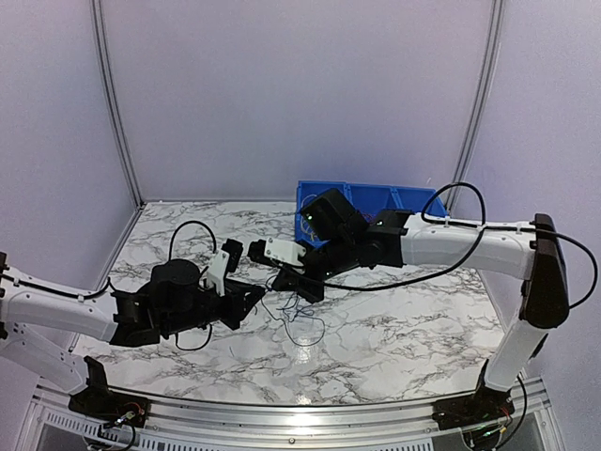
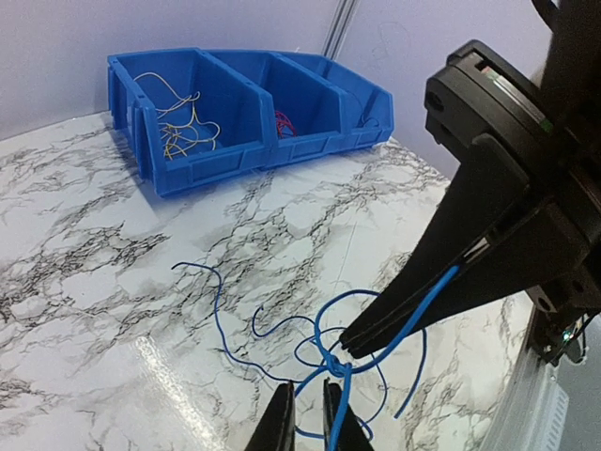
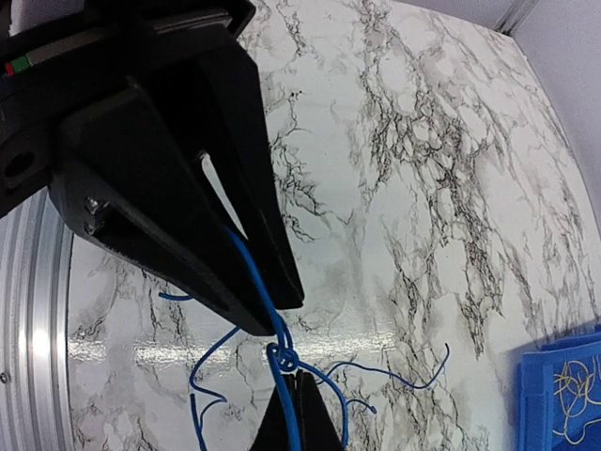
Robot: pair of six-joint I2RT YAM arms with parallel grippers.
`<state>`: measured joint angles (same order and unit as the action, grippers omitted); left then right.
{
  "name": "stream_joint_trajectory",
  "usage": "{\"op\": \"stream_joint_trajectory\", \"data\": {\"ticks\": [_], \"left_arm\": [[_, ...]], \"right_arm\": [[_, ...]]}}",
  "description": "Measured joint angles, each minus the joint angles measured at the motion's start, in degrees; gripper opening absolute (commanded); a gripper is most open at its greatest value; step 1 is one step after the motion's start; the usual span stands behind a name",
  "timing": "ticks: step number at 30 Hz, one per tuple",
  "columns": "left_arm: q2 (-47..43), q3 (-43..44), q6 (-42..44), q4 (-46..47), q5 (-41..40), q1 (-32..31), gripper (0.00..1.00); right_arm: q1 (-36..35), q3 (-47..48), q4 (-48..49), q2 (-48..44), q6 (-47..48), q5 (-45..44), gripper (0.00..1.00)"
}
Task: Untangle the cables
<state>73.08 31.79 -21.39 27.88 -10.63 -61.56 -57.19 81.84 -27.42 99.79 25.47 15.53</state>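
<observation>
Knot [image 2: 333, 362] in blue cable [image 2: 218, 310] between left gripper [image 2: 305, 418], right gripper [image 3: 299, 413]; both clamped on cable.

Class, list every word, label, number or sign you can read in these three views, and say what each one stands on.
No readable text in any view.
Bin: plain blue, no label.
Left end effector, right end effector: black, small coloured marks, no letters.
Cable: bare blue, no print.
</observation>
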Motion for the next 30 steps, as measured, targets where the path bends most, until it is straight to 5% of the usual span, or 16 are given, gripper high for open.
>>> {"op": "stream_joint_trajectory", "data": {"ticks": [30], "left_arm": [[-12.0, -5.1, 0.1, 1.0, -3.1, 3.0, 0.0]], "right_arm": [[4.8, -8.2, 0.8, -5.5, 0.2, 2.1, 0.0]]}}
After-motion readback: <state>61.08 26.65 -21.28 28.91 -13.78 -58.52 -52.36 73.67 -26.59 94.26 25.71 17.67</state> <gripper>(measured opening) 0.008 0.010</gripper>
